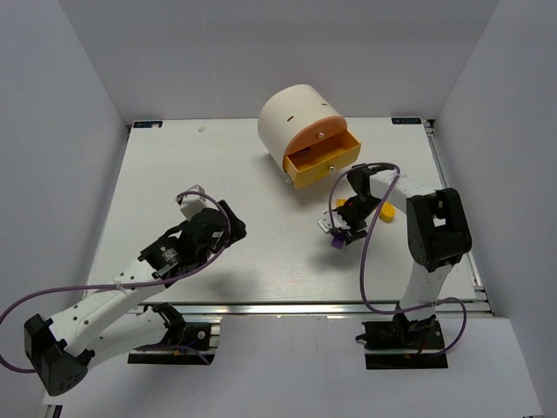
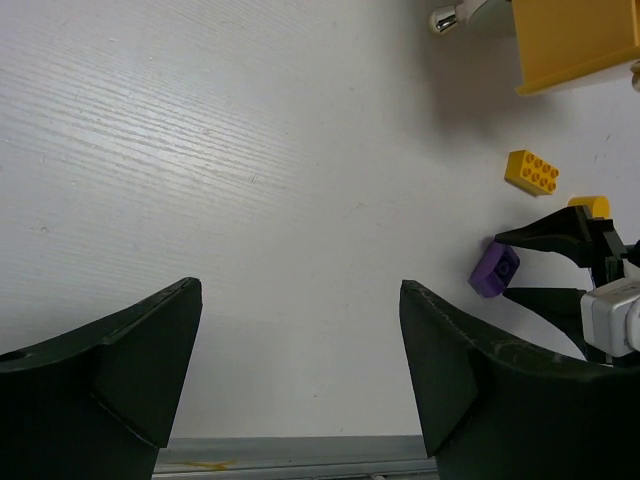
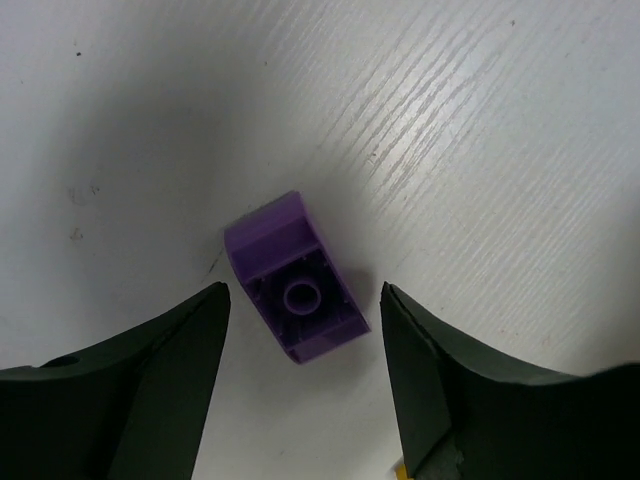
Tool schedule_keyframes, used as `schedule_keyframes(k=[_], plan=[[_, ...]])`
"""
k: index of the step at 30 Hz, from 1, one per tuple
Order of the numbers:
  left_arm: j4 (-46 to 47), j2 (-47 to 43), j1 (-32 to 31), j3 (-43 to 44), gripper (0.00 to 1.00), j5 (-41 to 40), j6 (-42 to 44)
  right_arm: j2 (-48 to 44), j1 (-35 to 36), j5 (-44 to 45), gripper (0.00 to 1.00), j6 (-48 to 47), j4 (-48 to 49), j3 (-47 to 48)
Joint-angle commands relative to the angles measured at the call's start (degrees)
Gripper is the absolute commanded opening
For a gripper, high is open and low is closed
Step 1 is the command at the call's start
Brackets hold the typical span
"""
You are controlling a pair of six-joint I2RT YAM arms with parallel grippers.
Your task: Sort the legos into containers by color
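Note:
A purple lego [image 3: 295,280] lies upside down on the white table, its hollow underside up. My right gripper [image 3: 305,360] is open, low over it, one finger on each side and neither touching; in the top view the gripper [image 1: 338,233] is just above the lego [image 1: 336,242]. The cream-white drum [image 1: 296,117] stands at the back, its yellow drawer [image 1: 324,162] pulled open. A yellow-orange lego [image 1: 386,212] lies just right of the right gripper. My left gripper [image 2: 300,370] is open and empty over bare table at the front left [image 1: 216,228]. No green lego is in view.
The left wrist view shows the purple lego [image 2: 494,270], a yellow studded brick [image 2: 532,171], another yellow-orange piece [image 2: 588,206], the drawer's corner [image 2: 575,45] and a metal knob [image 2: 445,18]. The table's front edge [image 2: 300,450] runs just below the left fingers.

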Motion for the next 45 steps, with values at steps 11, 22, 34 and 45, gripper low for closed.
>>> schedule_keyframes(k=[11,22,34,45], plan=[[2.0,1.3,0.1,0.1,0.91,0.4,-0.4,0.6,0.9,0.5,0.18,-10.3,-4.2,3.5],[4.7,2.1,0.1,-1.0,0.92,1.4,0.6,-15.0,0.8,-16.0,0.00,45.4,16.1,12.0],[5.9,4.3,0.1,0.2,0.92,2.0,2.7,-10.6,1.2,1.2,0.13,55.7,39.5,18.4],[5.4,2.4,0.1,-1.1,0.92,2.3,1.2,-4.7,2.5,2.8,0.72,52.5,41.4,23.9]])
